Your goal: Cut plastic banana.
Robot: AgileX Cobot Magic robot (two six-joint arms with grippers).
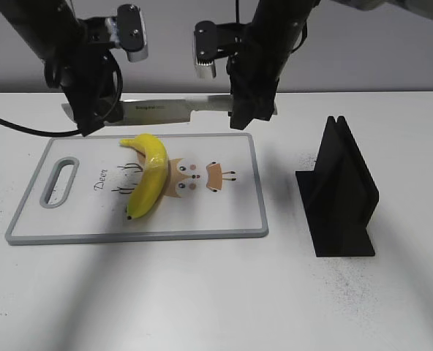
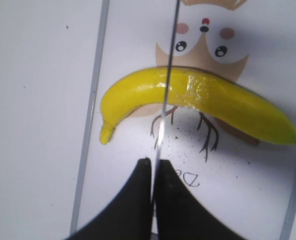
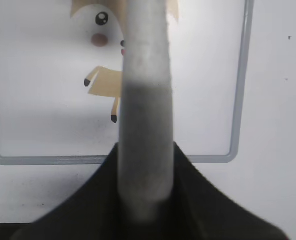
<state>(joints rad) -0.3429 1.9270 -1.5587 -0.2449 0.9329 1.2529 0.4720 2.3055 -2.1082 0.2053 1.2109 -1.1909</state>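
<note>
The yellow plastic banana (image 1: 151, 175) lies whole on the white cutting board (image 1: 224, 212), across its middle; it also shows in the left wrist view (image 2: 208, 97). A knife (image 1: 165, 111) hangs level above the board's far edge. My left gripper (image 1: 92, 121) is shut on the blade's tip end (image 2: 163, 115), which runs edge-on over the banana's middle in the left wrist view. My right gripper (image 1: 247, 113) is shut on the knife's grey handle (image 3: 144, 125). The blade is above the banana, apart from it.
A black knife stand (image 1: 341, 194) stands on the white table (image 1: 202, 292) to the right of the board. The board has a grey rim (image 3: 238, 100), a handle slot (image 1: 59, 183) at its left end and a printed deer picture (image 1: 202, 175).
</note>
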